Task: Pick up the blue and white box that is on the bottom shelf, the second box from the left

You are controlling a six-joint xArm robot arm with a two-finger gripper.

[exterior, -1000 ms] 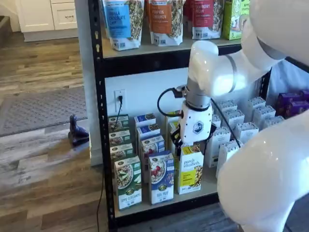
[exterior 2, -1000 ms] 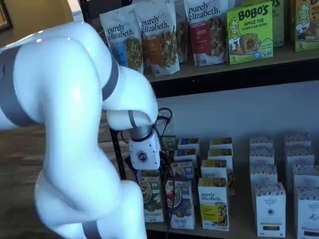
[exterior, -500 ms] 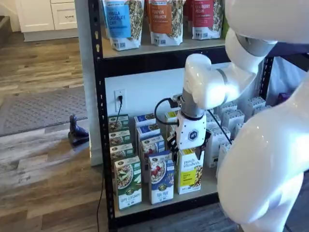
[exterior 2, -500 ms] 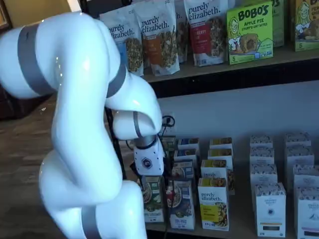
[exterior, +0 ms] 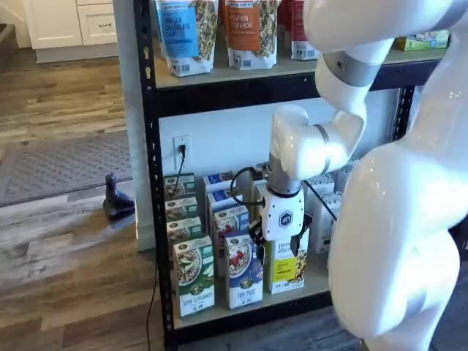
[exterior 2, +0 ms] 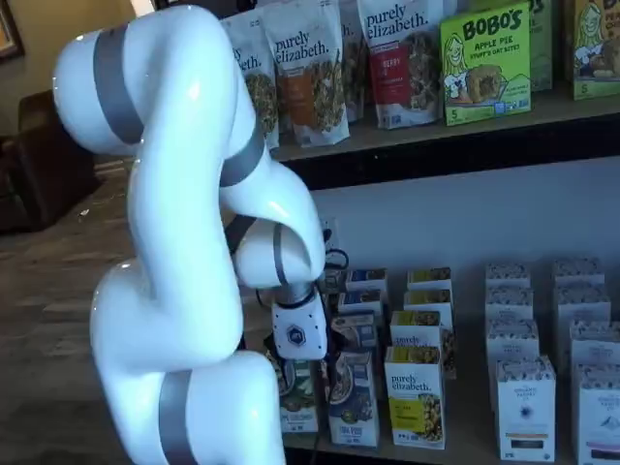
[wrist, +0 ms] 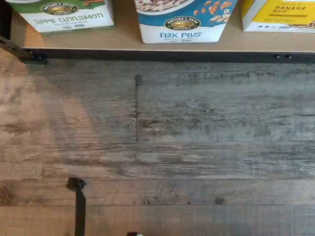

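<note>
Wrist view looks down on grey wooden floor planks (wrist: 197, 123) in front of the rack, and at the front edge of the pale tan bottom shelf (wrist: 123, 42) I catch the foot of the tall blue and white cereal box (wrist: 182, 22), standing between a green-and-white carton (wrist: 64, 14) and a yellow carton (wrist: 283, 14). In a shelf view my white gripper with its two black fingers (exterior: 278, 245) hangs low in front of that first row, fingers spread wide with a plain gap between them and nothing in it. The target box (exterior: 244, 270) stands upright at the shelf's front edge, long axis vertical, first of a file of like boxes running back toward the wall. Here is what counts: I am hanging mostly in front of the blue and white box, which sits a little lower than my fingertips. My judgement is that I need to shift only a little along the front edge until the gap straddles its narrow width, then push in. Neighbours stand just beside it on both sides, so a finger could nudge one. In the other shelf view my fingers are in sight below the arm.
</note>
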